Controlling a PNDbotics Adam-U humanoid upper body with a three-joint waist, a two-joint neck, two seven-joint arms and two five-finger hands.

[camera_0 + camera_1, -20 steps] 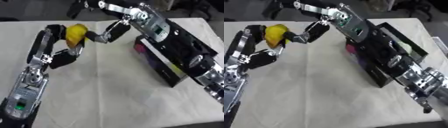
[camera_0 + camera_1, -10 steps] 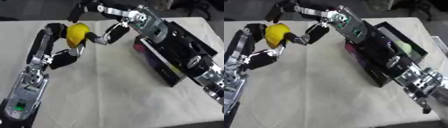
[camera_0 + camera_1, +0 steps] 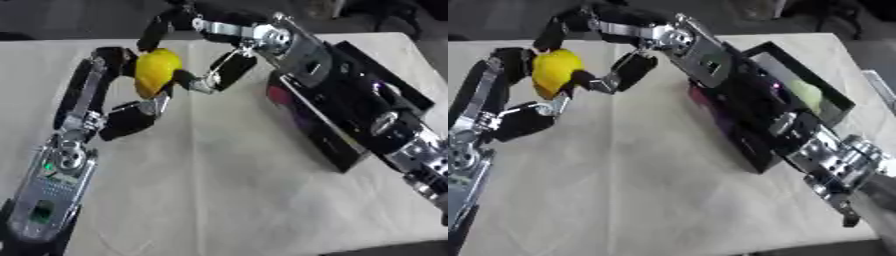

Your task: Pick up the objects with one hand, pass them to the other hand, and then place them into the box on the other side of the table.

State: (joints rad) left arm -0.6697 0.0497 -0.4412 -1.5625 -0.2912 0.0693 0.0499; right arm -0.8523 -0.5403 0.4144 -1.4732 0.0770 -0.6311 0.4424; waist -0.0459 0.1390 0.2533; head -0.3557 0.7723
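a yellow object is held above the far left of the surface, the left hand fingers curled round it. the right hand fingers close on it too, likely mid-handover. the black box waits at right.

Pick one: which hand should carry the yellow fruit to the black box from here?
Right. The black box sits on the robot's right side, beneath the right arm. The right hand already reaches to the yellow fruit, which the left hand holds up at far left. The left arm would probably have to cross the table.
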